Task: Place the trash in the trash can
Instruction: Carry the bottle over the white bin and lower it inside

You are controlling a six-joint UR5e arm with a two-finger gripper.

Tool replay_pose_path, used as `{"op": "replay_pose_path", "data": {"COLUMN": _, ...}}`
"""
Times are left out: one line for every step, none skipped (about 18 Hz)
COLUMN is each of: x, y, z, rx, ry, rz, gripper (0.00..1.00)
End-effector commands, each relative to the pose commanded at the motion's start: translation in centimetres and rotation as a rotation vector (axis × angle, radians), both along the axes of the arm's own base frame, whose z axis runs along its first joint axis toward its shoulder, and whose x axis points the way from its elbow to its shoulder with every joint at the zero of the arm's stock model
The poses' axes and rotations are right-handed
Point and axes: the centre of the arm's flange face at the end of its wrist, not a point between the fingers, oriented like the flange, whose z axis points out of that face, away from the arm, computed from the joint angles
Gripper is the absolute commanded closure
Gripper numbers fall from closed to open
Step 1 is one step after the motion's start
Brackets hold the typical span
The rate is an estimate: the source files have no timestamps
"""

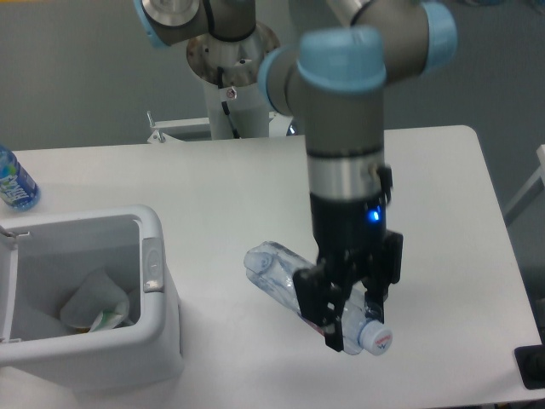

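Your gripper [351,317] pinches the crushed bottle [294,281] near its cap end, clear of the table [443,213], body slanting toward ten o'clock; held there, I judge, for carrying. The bin [157,281] sits at nine o'clock, boxy white plastic, the crumpled napkin [89,302] already inside. The bottle is clear, dented plastic.

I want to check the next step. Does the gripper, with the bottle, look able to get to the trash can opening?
Probably yes. The gripper is shut on the crushed bottle, and the trash can stands open-topped to its side, with only bare table between them.
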Motion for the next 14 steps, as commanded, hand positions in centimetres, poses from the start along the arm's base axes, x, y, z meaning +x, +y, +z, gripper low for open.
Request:
{"op": "replay_pose_path", "data": {"x": 1.3, "y": 0.2, "z": 1.0, "rx": 0.010, "ry": 0.013, "rz": -0.015, "gripper": 0.38}}
{"op": "replay_pose_path", "data": {"x": 2.5, "y": 0.4, "z": 1.9, "rx": 0.019, "ry": 0.022, "rz": -0.030, "gripper": 0.38}}
{"op": "replay_pose_path", "data": {"x": 4.1, "y": 1.0, "z": 2.6, "rx": 0.028, "ry": 0.032, "rz": -0.054, "gripper": 0.38}}
{"op": "replay_pose_path", "data": {"x": 5.7, "y": 1.8, "z": 2.8, "rx": 0.031, "ry": 0.035, "rz": -0.081, "gripper": 0.38}}
{"op": "replay_pose_path", "data": {"x": 7.2, "y": 2.4, "z": 3.1, "rx": 0.038, "ry": 0.042, "rz": -0.105, "gripper": 0.38}}
{"op": "replay_pose_path", "data": {"x": 9.2, "y": 3.4, "z": 3.0, "rx": 0.038, "ry": 0.045, "rz": -0.136, "gripper": 0.38}}
{"op": "replay_pose_path", "data": {"x": 10.9, "y": 4.1, "z": 3.0, "rx": 0.038, "ry": 0.048, "rz": -0.163, "gripper": 0.38}}
{"op": "replay_pose_path", "data": {"x": 12.2, "y": 4.7, "z": 3.0, "rx": 0.036, "ry": 0.052, "rz": -0.183, "gripper": 0.38}}
{"op": "replay_pose_path", "data": {"x": 13.1, "y": 5.0, "z": 3.3, "rx": 0.040, "ry": 0.054, "rz": -0.198, "gripper": 0.38}}
{"op": "replay_pose_path", "data": {"x": 14.5, "y": 5.5, "z": 3.2, "rx": 0.040, "ry": 0.053, "rz": -0.220, "gripper": 0.38}}
{"op": "replay_pose_path", "data": {"x": 15.7, "y": 6.1, "z": 2.8, "rx": 0.035, "ry": 0.051, "rz": -0.242, "gripper": 0.38}}
{"op": "replay_pose_path", "data": {"x": 16.5, "y": 6.6, "z": 2.2, "rx": 0.025, "ry": 0.048, "rz": -0.259, "gripper": 0.38}}
{"op": "replay_pose_path", "data": {"x": 17.1, "y": 7.1, "z": 1.5, "rx": 0.015, "ry": 0.044, "rz": -0.276, "gripper": 0.38}}
{"op": "replay_pose_path", "data": {"x": 18.2, "y": 8.1, "z": 0.4, "rx": 0.001, "ry": 0.038, "rz": -0.299, "gripper": 0.37}}
